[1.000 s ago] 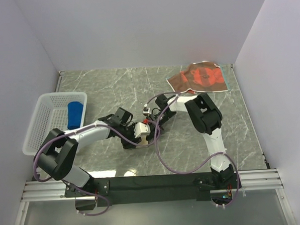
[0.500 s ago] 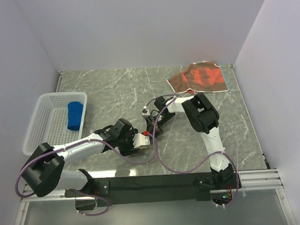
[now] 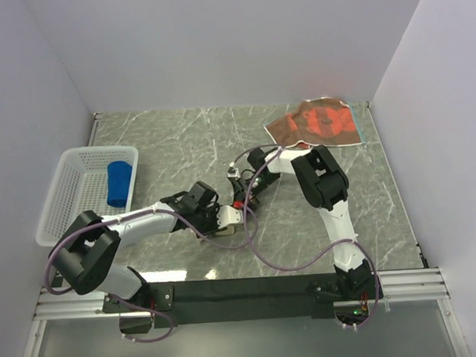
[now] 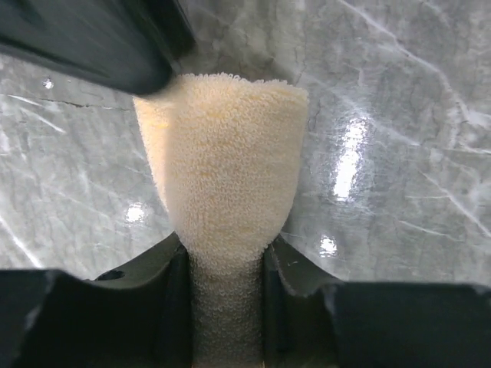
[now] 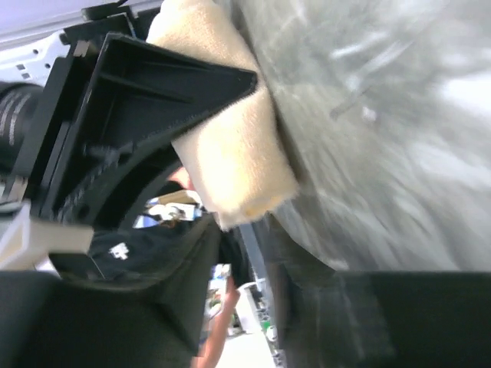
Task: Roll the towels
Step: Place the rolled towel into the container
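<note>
Grey marbled table (image 3: pixel 181 141), boxed in by plain white walls (image 3: pixel 216 45) on three sides. At the left edge we note a white mesh basket (image 3: pixel 53 206) with the blue towel (image 3: pixel 120 184) lying in it as a tight roll; we count that one done. At the table's middle the two arms meet over the yellow towel (image 4: pixel 226 169), cream side outward and wound into a short fat roll just above the surface. The left gripper (image 4: pixel 226 264) is clamped across the roll's middle, and the pile is squeezed narrow between its fingers. The right gripper (image 5: pixel 242 245) sits at one end of the roll with its jaws parted and nothing between them, so we judge it has let go. The patterned towel (image 3: pixel 318 123), brown and orange, lies spread flat at the far right corner, well apart from both arms. Our tally: one stowed, one rolled but not yet in the basket, one unrolled.
</note>
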### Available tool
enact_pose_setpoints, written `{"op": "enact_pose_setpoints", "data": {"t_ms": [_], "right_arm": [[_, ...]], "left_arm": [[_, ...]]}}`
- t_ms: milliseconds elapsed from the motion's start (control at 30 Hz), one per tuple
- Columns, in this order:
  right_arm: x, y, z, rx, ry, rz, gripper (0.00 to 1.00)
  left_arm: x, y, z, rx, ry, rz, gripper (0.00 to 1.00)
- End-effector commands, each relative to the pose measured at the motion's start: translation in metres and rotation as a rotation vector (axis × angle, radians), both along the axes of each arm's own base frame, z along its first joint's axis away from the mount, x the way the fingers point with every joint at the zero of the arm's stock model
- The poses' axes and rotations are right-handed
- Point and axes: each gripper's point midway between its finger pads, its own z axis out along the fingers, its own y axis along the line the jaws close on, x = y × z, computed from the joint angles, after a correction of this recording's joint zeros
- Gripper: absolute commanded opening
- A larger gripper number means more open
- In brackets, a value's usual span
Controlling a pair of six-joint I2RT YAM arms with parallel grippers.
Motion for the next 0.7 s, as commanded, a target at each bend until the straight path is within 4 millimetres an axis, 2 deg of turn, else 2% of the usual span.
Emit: {"op": "enact_pose_setpoints", "data": {"t_ms": [0,33,67,100,133,167,200,233,267,333,367,400,433,467,500,567,600,667], "right_arm": [[0.034,-0.025,0.015,0.003,-0.134,-0.042,0.45],[0.045,-0.039,0.022,-0.008,-0.174,-0.063,0.57],[0.044,-0.040,0.027,-0.016,-0.174,-0.062,0.63],[0.055,-0.054,0.031,-0.009,-0.204,-0.093,0.69],[0.056,-0.063,0.037,-0.021,-0.204,-0.105,0.79],[0.061,-0.073,0.043,-0.032,-0.253,-0.113,0.80],[0.069,-0.087,0.047,-0.044,-0.271,-0.146,0.82],[0.069,-0.096,0.056,-0.049,-0.287,-0.156,0.86],[0.070,-0.106,0.056,-0.067,-0.320,-0.153,0.88],[0.074,-0.127,0.067,-0.090,-0.357,-0.193,0.90],[0.075,-0.135,0.068,-0.106,-0.380,-0.199,0.91],[0.077,-0.141,0.071,-0.113,-0.395,-0.210,0.91],[0.077,-0.152,0.077,-0.127,-0.411,-0.227,0.91],[0.078,-0.159,0.077,-0.151,-0.436,-0.223,0.91],[0.080,-0.165,0.079,-0.169,-0.451,-0.228,0.91],[0.084,-0.178,0.087,-0.200,-0.491,-0.255,0.91],[0.085,-0.184,0.086,-0.238,-0.509,-0.259,0.91],[0.090,-0.192,0.094,-0.269,-0.561,-0.274,0.91]], "left_arm": [[-0.040,0.023,-0.023,0.052,0.238,0.029,0.07],[-0.036,0.023,-0.019,0.039,0.246,0.058,0.01],[-0.034,0.026,-0.018,0.030,0.257,0.086,0.01],[-0.021,0.029,-0.011,0.008,0.253,0.137,0.01],[-0.018,0.030,-0.006,-0.009,0.272,0.178,0.00],[-0.001,0.024,0.012,-0.053,0.244,0.207,0.01],[0.013,0.030,0.022,-0.082,0.235,0.267,0.01],[0.020,0.030,0.034,-0.112,0.253,0.323,0.01],[0.040,0.026,0.059,-0.164,0.212,0.355,0.01],[0.063,0.041,0.084,-0.216,0.208,0.476,0.01],[0.082,0.044,0.109,-0.260,0.166,0.508,0.01],[0.098,0.063,0.120,-0.280,0.143,0.587,0.01],[0.107,0.074,0.131,-0.300,0.130,0.638,0.00],[0.118,0.083,0.151,-0.339,0.101,0.667,0.00],[0.131,0.111,0.161,-0.363,0.076,0.750,0.01],[0.152,0.146,0.183,-0.388,-0.006,0.885,0.00],[0.160,0.177,0.189,-0.387,-0.045,0.989,0.00],[0.173,0.212,0.201,-0.384,-0.110,1.110,0.00]]}}
